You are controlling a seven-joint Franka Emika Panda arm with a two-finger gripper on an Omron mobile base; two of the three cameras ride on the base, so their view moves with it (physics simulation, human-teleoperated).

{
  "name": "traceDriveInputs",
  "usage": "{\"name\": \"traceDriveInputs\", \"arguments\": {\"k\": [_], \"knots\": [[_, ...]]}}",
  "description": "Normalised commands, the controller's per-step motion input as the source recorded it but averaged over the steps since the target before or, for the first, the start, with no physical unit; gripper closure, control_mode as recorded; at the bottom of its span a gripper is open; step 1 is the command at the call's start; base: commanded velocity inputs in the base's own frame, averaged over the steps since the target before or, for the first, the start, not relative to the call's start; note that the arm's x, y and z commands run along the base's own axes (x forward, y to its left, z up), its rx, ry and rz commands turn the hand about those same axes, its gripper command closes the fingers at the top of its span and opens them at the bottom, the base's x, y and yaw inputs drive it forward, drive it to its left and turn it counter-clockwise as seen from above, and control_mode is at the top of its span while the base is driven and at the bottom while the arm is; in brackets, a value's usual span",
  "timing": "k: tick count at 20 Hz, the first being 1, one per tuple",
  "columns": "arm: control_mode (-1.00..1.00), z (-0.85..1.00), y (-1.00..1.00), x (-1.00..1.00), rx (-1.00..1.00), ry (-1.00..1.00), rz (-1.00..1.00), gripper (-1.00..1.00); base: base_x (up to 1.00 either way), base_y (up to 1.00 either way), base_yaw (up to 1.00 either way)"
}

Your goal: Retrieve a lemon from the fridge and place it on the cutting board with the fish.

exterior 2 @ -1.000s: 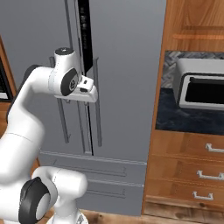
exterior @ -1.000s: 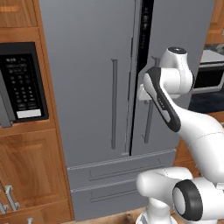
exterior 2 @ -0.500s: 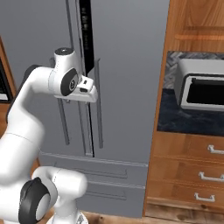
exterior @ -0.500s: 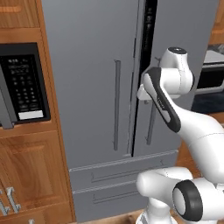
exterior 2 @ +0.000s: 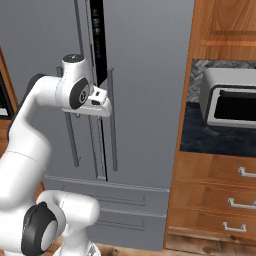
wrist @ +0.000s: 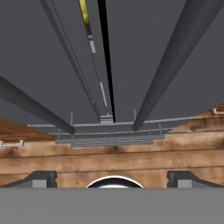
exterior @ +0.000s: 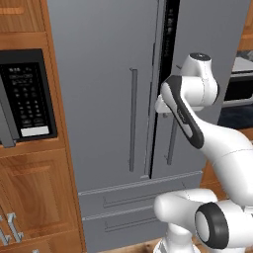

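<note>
The fridge (exterior: 113, 89) fills the centre of both base views, its two doors nearly shut, with only a thin dark gap running down between them in the upper middle of the frame. The arm has brought the gripper (wrist: 113, 178) up against the door seam at about handle height, in the centre right of the left base view, probably because a door must be swung open before anything inside can be reached. In the hand view the camera looks down along the doors: the two long bar handles (wrist: 173, 65) run diagonally across the frame toward the lower drawers (wrist: 105, 139), and the fingertips (wrist: 41, 178) sit far apart at the bottom corners, so the jaws stand wide and hold nothing. A sliver of yellow shows through the gap at the top of that view; whether it is the lemon cannot be told. To the far right a toaster oven (exterior 2: 227, 97) sits on the counter.
</note>
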Motion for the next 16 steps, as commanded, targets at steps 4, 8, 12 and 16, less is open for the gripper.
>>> {"name": "traceDriveInputs", "arguments": {"k": [4,8,12,16], "knots": [[-1.00,0.00,-0.23,0.00,0.00,0.00,0.00,-1.00,0.00,0.00,0.00],[-1.00,0.03,-0.18,0.00,0.00,-0.17,0.00,-1.00,0.00,0.00,0.00],[-1.00,-0.01,-0.32,-0.12,0.00,-0.31,0.00,-1.00,0.00,0.00,0.00],[-1.00,-0.34,-0.38,0.04,-0.08,-0.05,-0.02,-1.00,0.00,0.00,0.00]]}}
